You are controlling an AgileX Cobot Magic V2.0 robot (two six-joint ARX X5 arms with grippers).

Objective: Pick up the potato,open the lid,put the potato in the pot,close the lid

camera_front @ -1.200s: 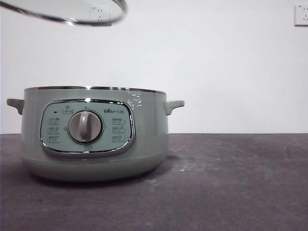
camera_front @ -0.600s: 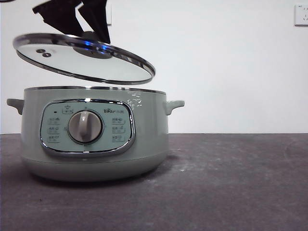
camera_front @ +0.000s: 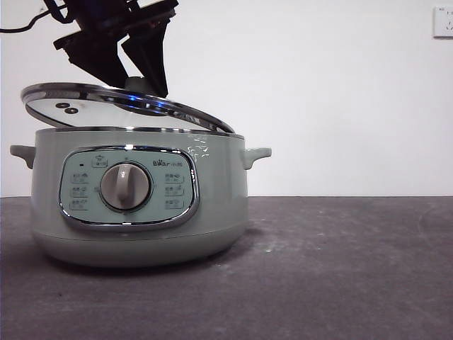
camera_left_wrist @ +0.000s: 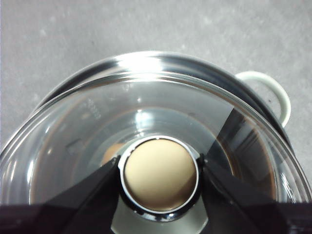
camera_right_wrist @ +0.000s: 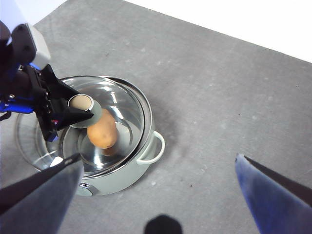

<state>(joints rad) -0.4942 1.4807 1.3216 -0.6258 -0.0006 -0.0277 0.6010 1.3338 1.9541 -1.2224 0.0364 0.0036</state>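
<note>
"So which step is it?"

"Closing. The left gripper (camera_front: 134, 74) is pinching the knob of the lid (camera_front: 120, 106), which tilts just over the pot (camera_front: 138, 198). The potato (camera_right_wrist: 102, 129) sits inside."

"And the other arm?"

"The right gripper (camera_right_wrist: 161, 190) hangs high, jaws wide apart, holding nothing. Next, I think: level the lid, lower it, let go."

A plain white wall (camera_front: 340, 92) fills the upper frame, with a white socket (camera_front: 443, 21) at the upper right corner, above a dark grey speckled worktop (camera_front: 340, 269).
</note>
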